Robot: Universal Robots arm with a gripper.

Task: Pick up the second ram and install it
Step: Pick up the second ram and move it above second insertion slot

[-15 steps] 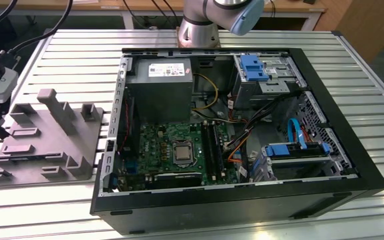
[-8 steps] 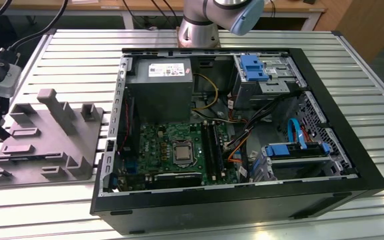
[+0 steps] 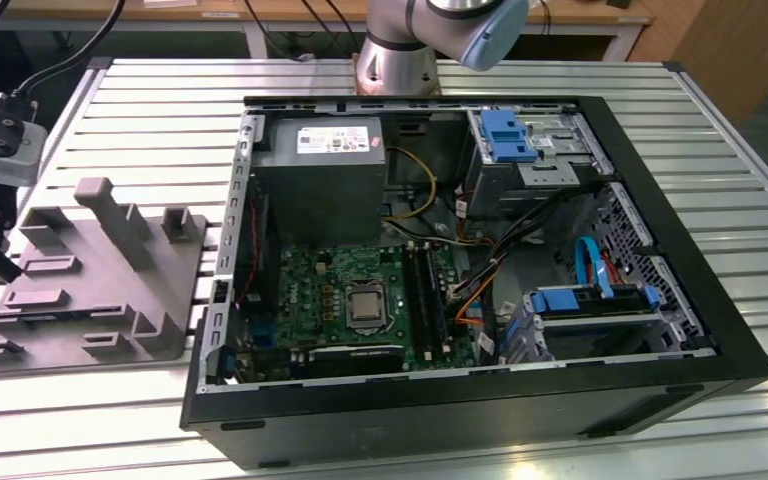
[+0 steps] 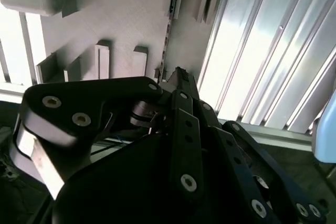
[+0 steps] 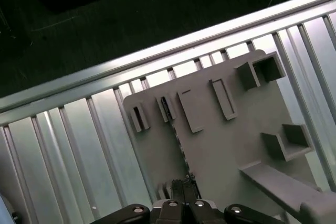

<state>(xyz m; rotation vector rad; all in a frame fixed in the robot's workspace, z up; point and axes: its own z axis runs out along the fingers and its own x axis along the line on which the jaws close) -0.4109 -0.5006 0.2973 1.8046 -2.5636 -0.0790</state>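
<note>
Exterior view, left: grey slotted plastic fixture (image 3: pixel 91 290); first wrist view shows thin dark second ram (image 5: pixel 177 139) edge-on in it, black gripper (image 5: pixel 184 186) at one end, grip we cannot tell. Likely light, stiff, fragile; pinch flat faces.

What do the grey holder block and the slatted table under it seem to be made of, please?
The grey holder block looks like matte plastic, possibly printed: even dull grey, no glare. The slatted table looks like bare metal, likely aluminium: pale silvery ribs with bright reflections.
</note>
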